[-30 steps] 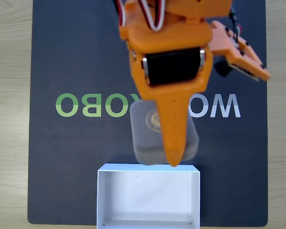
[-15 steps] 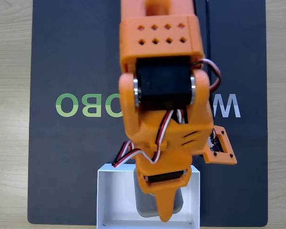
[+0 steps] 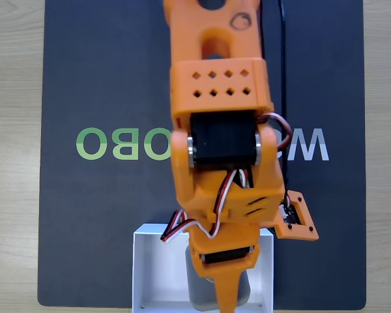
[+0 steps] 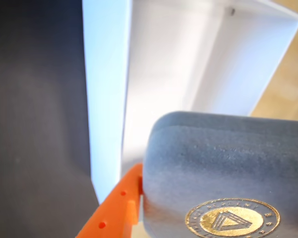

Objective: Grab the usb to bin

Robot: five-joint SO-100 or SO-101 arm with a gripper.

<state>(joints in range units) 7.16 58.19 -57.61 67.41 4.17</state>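
- Surface: we note a pale wooden table (image 3: pixel 13 163) along the left and right edges of the fixed view, with a dark mat (image 3: pixel 104 78) covering most of the frame. The mat carries green and white lettering (image 3: pixel 111 143) across the middle.
- Arm: the orange arm (image 3: pixel 218 98) runs down the centre of the fixed view from the top edge to the bottom edge, servo and wires exposed at mid-frame.
- Bin: the bin (image 3: pixel 153 274), white and open-topped, sits at the bottom centre of the fixed view. In the wrist view its walls (image 4: pixel 107 99) fill the upper half.
- Usb: the usb (image 4: pixel 223 163) is at the lower right of the wrist view, gold emblem (image 4: pixel 232 222) near the bottom edge. In the fixed view its grey edge (image 3: pixel 197 287) shows over the bin interior, beside the finger.
- Gripper: the gripper (image 3: pixel 225 297) is closed around the usb; one orange finger (image 4: pixel 116 208) presses its left side in the wrist view. Whether the case touches the bin floor, we cannot tell.
- Handling, our judgement: the case looks light, fabric-textured and slightly yielding, so it is not slippery. A hold across opposite flat edges suits it best.
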